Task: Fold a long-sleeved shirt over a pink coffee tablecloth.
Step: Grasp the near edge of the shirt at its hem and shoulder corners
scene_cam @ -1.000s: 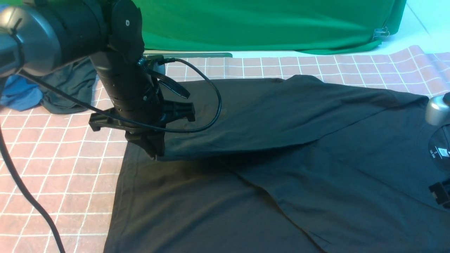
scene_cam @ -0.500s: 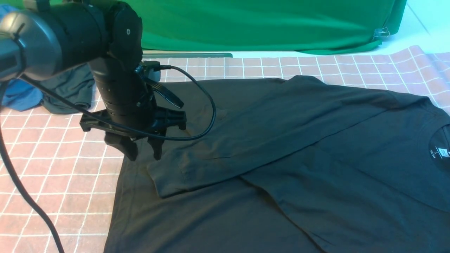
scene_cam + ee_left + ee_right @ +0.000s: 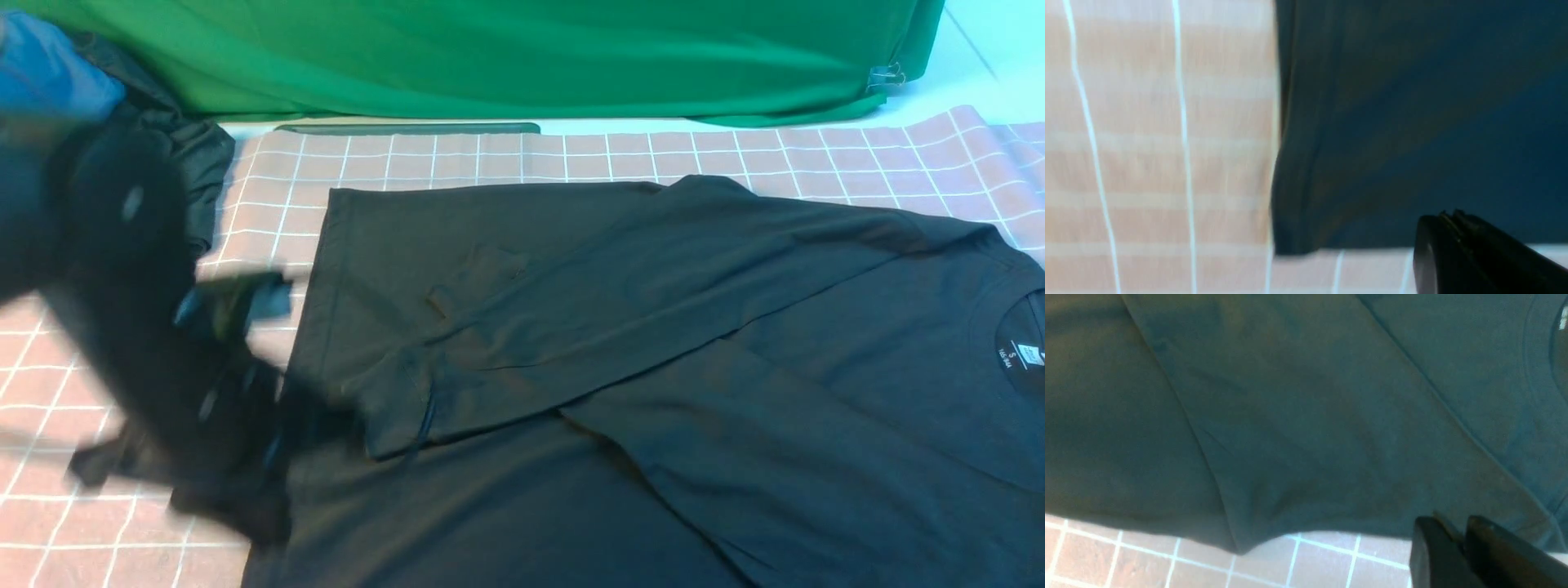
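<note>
Nearest to me, my right gripper shows only in its own wrist camera. Its two dark fingers sit slightly apart with nothing between them, above the edge of the long-sleeved shirt where it meets the pink coffee tablecloth. My left gripper is one dark lump in its wrist camera, near a corner of the shirt. The front camera shows the whole left arm as a smear, so I cannot tell how those jaws stand. Only the front camera gives most of the shirt, spread flat on the grid cloth, one sleeve laid slantwise across the body and the neck label at the right. Further back lie a dark garment, a blue garment and a green cloth.
</note>
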{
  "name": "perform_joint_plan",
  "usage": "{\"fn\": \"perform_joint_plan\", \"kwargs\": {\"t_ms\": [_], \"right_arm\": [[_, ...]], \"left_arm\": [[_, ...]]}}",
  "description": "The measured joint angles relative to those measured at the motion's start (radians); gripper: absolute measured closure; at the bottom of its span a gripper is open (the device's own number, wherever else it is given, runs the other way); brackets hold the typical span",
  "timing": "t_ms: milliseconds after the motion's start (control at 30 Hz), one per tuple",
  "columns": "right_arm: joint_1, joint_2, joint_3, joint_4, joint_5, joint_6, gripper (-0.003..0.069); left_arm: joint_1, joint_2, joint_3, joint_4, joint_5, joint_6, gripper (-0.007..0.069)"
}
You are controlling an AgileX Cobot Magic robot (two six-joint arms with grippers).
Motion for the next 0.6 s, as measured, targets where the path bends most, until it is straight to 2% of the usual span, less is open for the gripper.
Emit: {"fn": "perform_joint_plan", "kwargs": {"t_ms": [133,233,367,400,500,600], "right_arm": [[0.0,0.0,0.0,0.0,-0.032,0.0,0.0508],[0.0,0.0,0.0,0.001,-0.067,0.005,0.0504],[0.0,0.0,0.0,0.001,-0.083,0.007,0.0503],[0.0,0.0,0.0,0.001,-0.084,0.007,0.0501],[0.0,0.0,0.0,0.0,-0.086,0.007,0.0498],[0.0,0.0,0.0,0.001,-0.089,0.007,0.0497]], "left_arm": [[0.0,-0.051,0.155,0.005,-0.052,-0.026,0.0536],[0.0,-0.054,0.261,0.014,-0.14,-0.039,0.0407],[0.0,-0.055,0.314,0.035,-0.231,-0.023,0.0293],[0.0,-0.055,0.336,0.041,-0.262,-0.019,0.0237],[0.0,-0.055,0.367,0.056,-0.31,-0.018,0.0161],[0.0,-0.053,0.378,0.06,-0.348,-0.017,0.0124]]}}
